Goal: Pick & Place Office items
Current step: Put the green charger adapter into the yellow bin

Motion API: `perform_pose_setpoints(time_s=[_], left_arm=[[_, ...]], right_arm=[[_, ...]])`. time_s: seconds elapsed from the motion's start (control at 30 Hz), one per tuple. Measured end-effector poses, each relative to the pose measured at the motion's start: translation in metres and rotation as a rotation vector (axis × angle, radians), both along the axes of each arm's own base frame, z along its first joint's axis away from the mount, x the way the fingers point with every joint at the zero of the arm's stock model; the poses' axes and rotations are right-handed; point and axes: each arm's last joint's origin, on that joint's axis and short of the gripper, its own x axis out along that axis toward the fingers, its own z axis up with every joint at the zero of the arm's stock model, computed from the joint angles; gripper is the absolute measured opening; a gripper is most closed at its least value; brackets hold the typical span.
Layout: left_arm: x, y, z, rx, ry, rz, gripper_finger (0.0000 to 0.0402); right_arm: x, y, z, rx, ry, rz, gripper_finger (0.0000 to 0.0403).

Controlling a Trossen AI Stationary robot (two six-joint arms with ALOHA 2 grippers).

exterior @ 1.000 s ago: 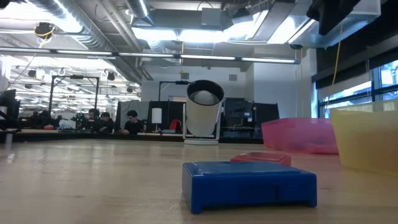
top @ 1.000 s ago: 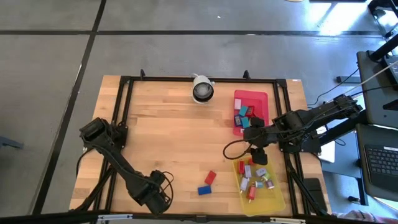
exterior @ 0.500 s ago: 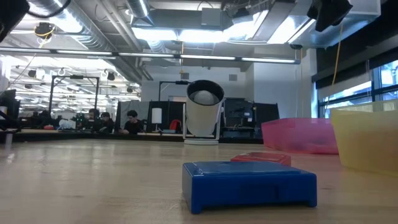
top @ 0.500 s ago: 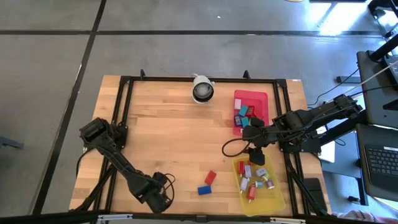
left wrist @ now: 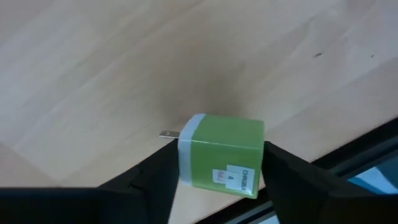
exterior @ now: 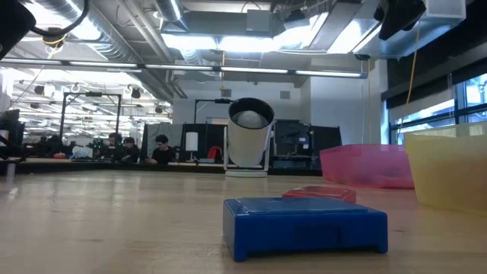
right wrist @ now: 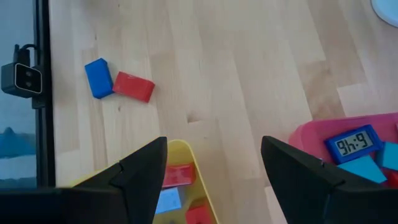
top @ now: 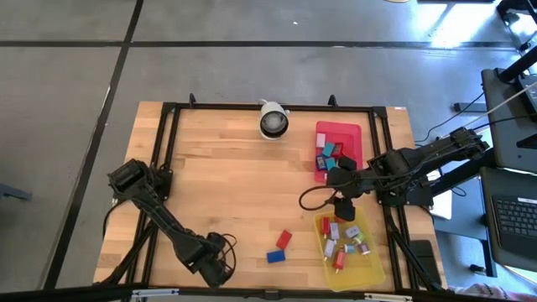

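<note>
A green block (left wrist: 224,149) with a white end and a small label lies flat on the wood near the table's near left edge, between the fingers of my left gripper (left wrist: 221,177), which points down on it (top: 216,267). The high view hides the block under that gripper. A blue block (top: 275,257) and a red block (top: 284,240) lie loose on the table. My right gripper (top: 342,195) hangs open above the gap between the red tray (top: 338,127) and the yellow tray (top: 375,273), with nothing between its fingers (right wrist: 214,162). My left gripper has the green block's two opposite sides (left wrist: 256,155) between its two fingers (left wrist: 163,180), which come from above and point down. The block lies flat on the table, its labelled face toward the camera and a small metal prong (left wrist: 166,134) sticking out of its white end.
Both trays hold several small blocks; the red one also holds a little blue clock (right wrist: 352,144). A white round camera (top: 273,120) stands at the far edge. The dark frame rail (left wrist: 348,152) runs close beside the green block. Bare wood lies in the table's middle.
My left gripper has come down toward the table at its near left edge. My right gripper has rolled a little in place. The blue and red blocks have kept still.
</note>
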Motion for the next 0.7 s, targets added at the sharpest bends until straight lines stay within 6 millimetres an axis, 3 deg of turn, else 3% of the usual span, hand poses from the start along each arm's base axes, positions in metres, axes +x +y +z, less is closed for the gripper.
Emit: perform_pose_setpoints(time_s=[0.1,0.37,0.53,0.7], left_arm=[[0.002,0.002,0.001,-0.004,0.002,0.034,0.0177],[0.025,0.010,0.024,-0.036,-0.124,0.103,0.0175],[0.050,0.027,0.061,0.055,-0.355,0.084,0.0188],[0.063,0.064,0.104,0.251,-0.593,0.147,0.0179]], right_arm=[[0.000,0.000,0.000,0.001,-0.005,-0.001,0.0262],[0.010,0.004,0.007,0.036,-0.129,0.005,0.0262],[0.023,0.009,0.020,0.008,-0.322,0.109,0.0263],[0.032,0.013,0.035,-0.122,-0.517,0.281,0.0263]])
